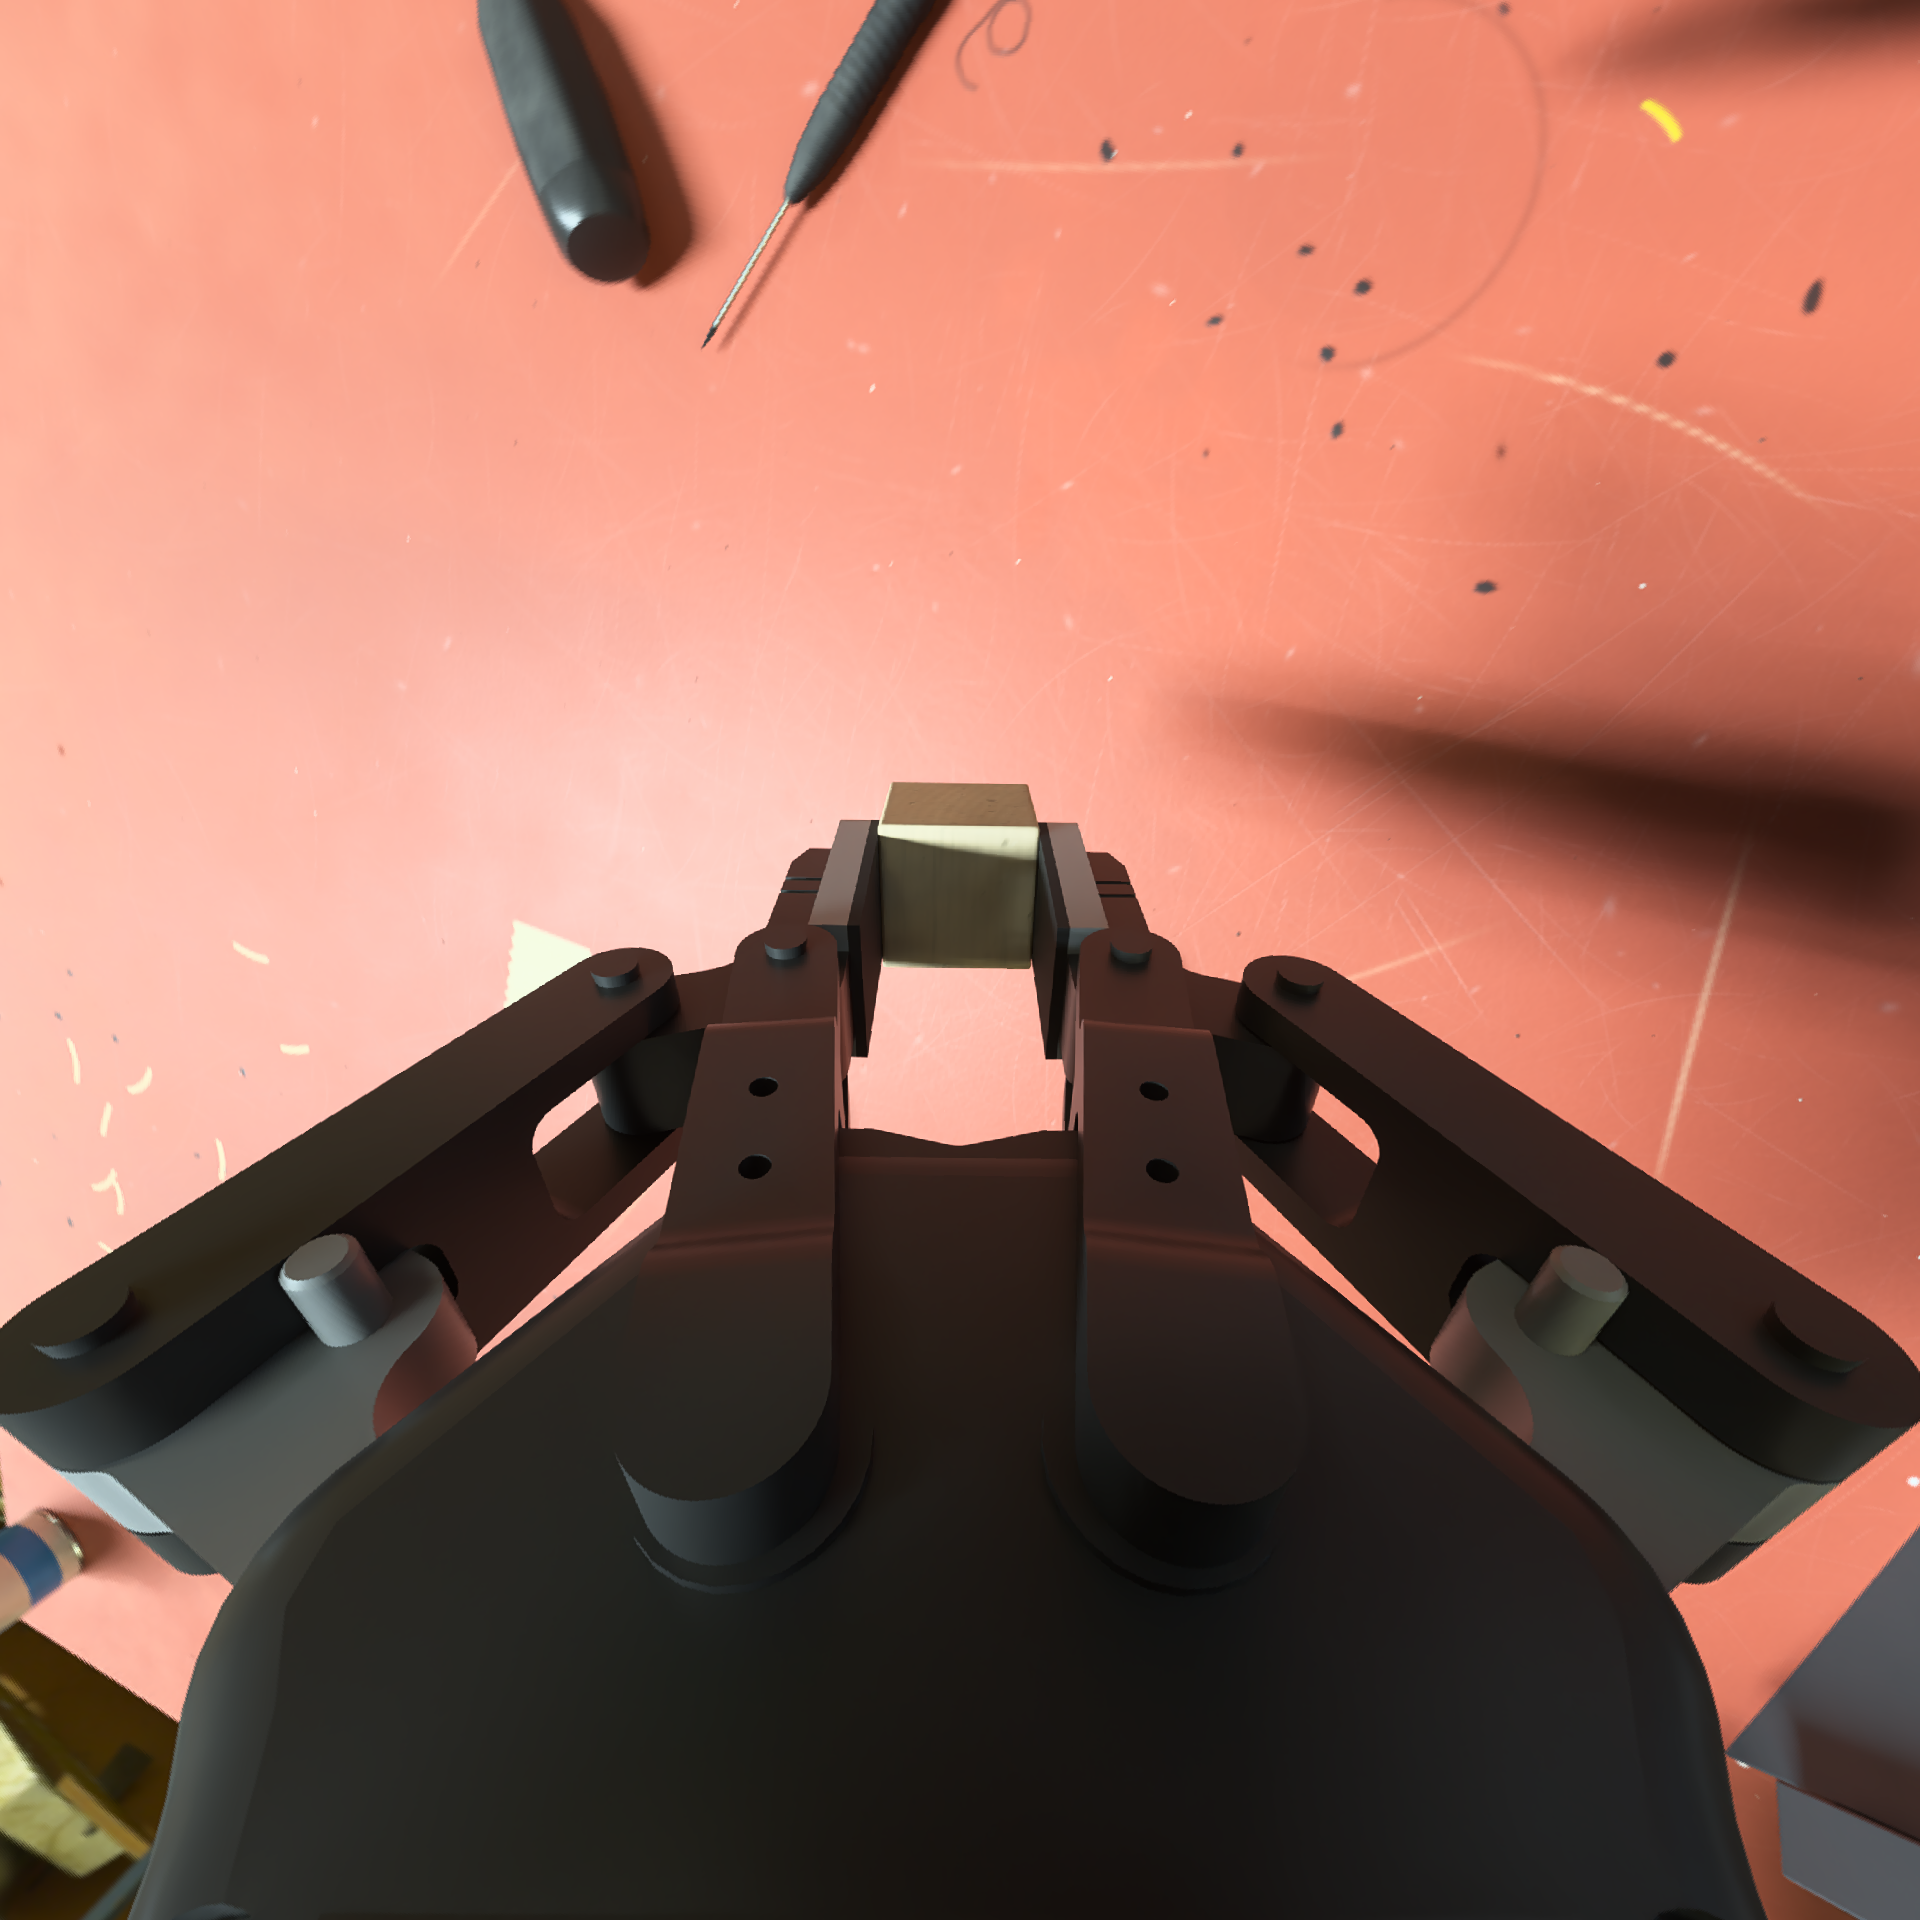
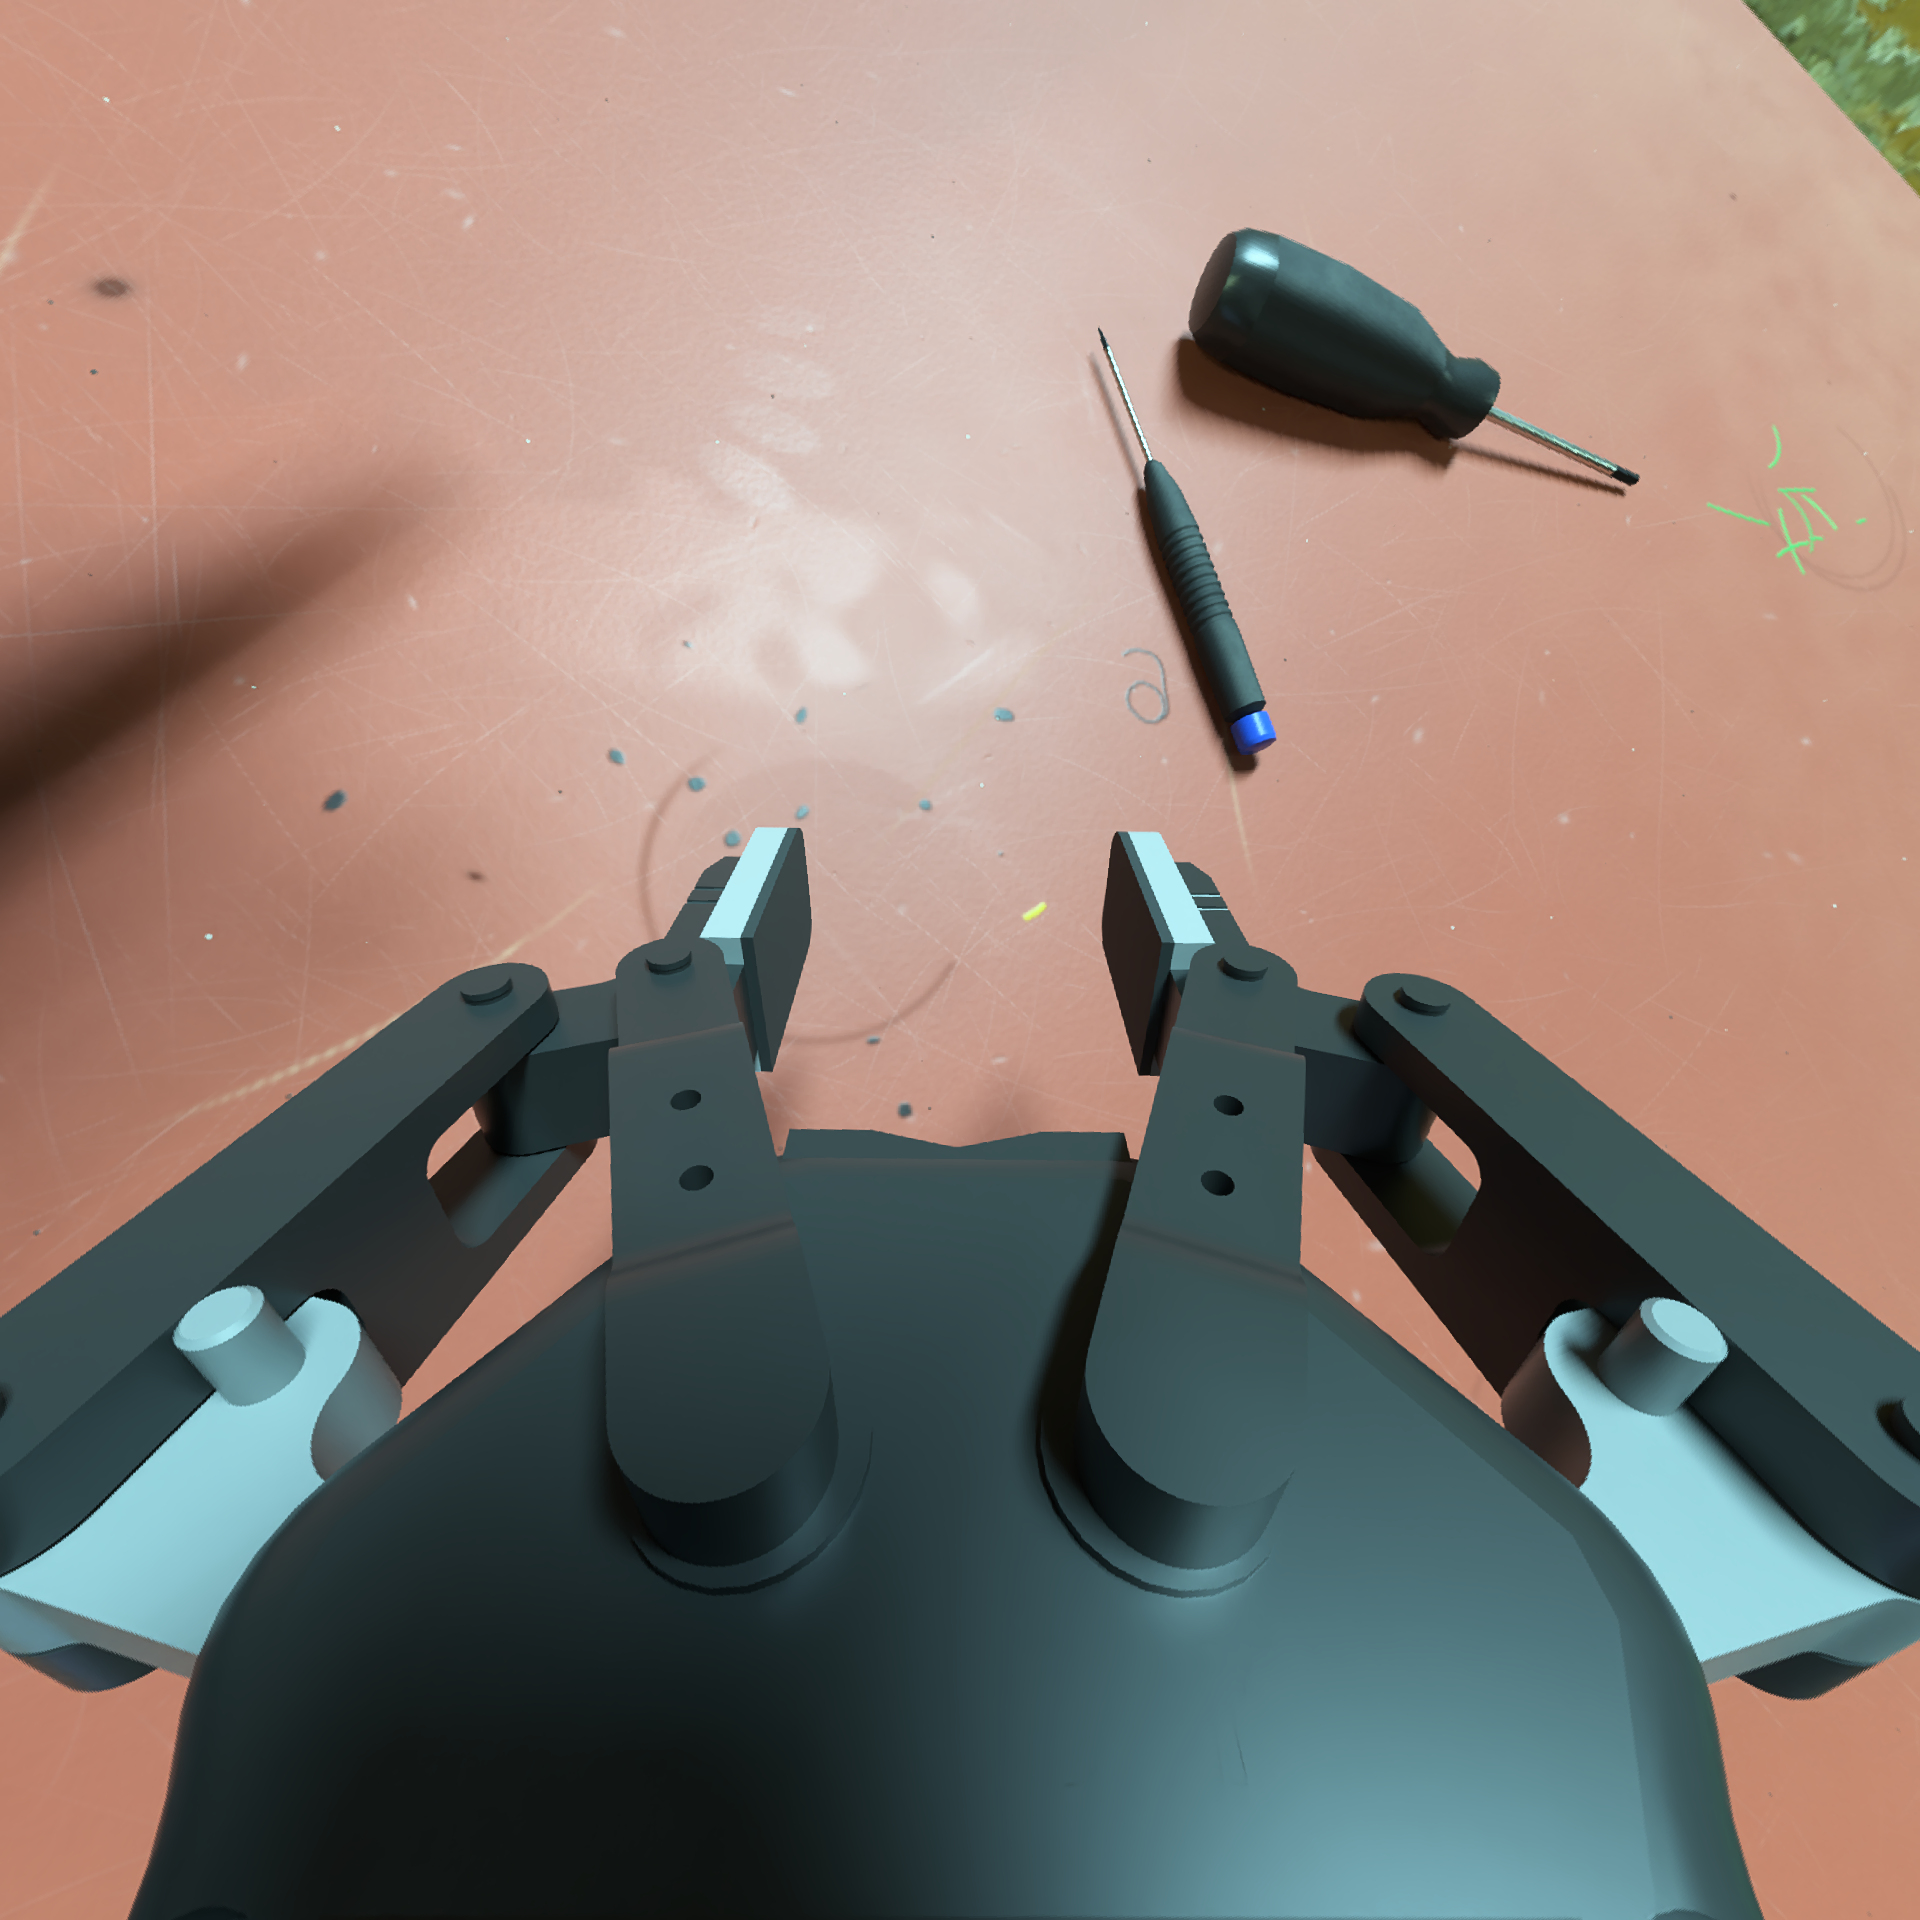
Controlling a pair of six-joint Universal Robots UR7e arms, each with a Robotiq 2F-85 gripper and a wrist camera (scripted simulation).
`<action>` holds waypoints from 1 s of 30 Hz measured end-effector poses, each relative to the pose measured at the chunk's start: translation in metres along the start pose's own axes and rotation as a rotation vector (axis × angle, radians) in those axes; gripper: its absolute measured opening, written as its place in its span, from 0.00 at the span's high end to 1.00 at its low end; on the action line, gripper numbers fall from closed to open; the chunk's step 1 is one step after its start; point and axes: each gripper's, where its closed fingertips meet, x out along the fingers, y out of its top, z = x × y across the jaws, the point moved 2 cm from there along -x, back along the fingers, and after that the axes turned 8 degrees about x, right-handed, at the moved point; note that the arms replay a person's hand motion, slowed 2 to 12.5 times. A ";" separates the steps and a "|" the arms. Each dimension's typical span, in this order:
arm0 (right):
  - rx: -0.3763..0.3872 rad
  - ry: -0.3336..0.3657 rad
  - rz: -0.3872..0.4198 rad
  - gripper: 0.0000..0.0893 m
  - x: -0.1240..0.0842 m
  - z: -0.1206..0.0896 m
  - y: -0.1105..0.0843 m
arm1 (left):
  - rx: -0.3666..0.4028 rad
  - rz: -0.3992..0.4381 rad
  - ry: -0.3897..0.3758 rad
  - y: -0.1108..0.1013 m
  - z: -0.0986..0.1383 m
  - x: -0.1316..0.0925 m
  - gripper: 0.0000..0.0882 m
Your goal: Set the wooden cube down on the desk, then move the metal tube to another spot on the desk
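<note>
cube held above worktop; tube not located

the left gripper (image 1: 957,883) is closed on the small pale wooden cube (image 1: 957,894), one pad on each side face, with the cube at the very tips. the salmon-red scuffed worktop (image 1: 1143,540) lies beyond and below the cube; no contact between them can be confirmed. judgement: the coming move turns on the drop straight ahead along the fingers, and the patch under the cube appears bare.

the right gripper (image 2: 957,935) stands wide open and holds nothing, over bare worktop.

the metal tube cannot be identified with confidence in either view. the left wrist view shows, at its lower left edge, a partly cut-off cylindrical end with a blue band (image 1: 42,1558), too little to name.

only the right wrist view shows in full the stubby black-handled screwdriver (image 2: 1340,332) and the slim dark precision screwdriver with a blue cap (image 2: 1195,561), lying near each other, ahead and right of that gripper. the left wrist view clips both.
</note>
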 end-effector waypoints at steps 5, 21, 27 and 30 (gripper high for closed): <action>-0.004 0.002 -0.004 0.43 0.000 0.000 -0.001 | 0.063 0.019 -0.013 0.027 0.014 0.009 0.71; 0.001 -0.006 -0.009 0.45 0.000 0.005 -0.004 | 0.203 0.010 -0.136 0.088 0.046 0.078 0.71; 0.011 -0.006 -0.014 0.45 0.000 0.008 -0.007 | 0.232 -0.030 -0.157 0.093 0.049 0.103 0.71; 0.015 -0.002 -0.017 0.45 0.001 0.009 -0.008 | 0.238 -0.041 -0.164 0.094 0.051 0.112 0.71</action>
